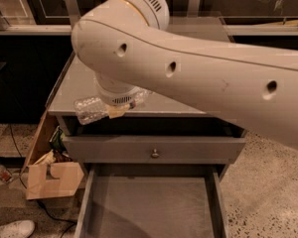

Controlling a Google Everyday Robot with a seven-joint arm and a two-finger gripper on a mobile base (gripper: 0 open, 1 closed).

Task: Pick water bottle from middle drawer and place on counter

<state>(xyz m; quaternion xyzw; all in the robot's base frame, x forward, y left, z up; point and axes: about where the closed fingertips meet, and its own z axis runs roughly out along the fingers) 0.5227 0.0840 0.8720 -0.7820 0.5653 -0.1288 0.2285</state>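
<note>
The water bottle (91, 109), clear and ribbed, lies sideways in the air at the counter's front left edge, one end pointing left. My gripper (118, 108) sits under the big white wrist and is shut around the bottle's middle; a tan pad shows there and the fingers are mostly hidden. The white arm (203, 78) crosses from the right and covers much of the grey counter (72, 90). The middle drawer (149, 207) stands pulled out below, its flat floor bare.
A closed grey drawer front with a small round knob (154, 153) sits between the counter and the open drawer. An open cardboard box (52, 178) with clutter and cables stands on the floor at the left. A white shoe (14, 229) is at the bottom left.
</note>
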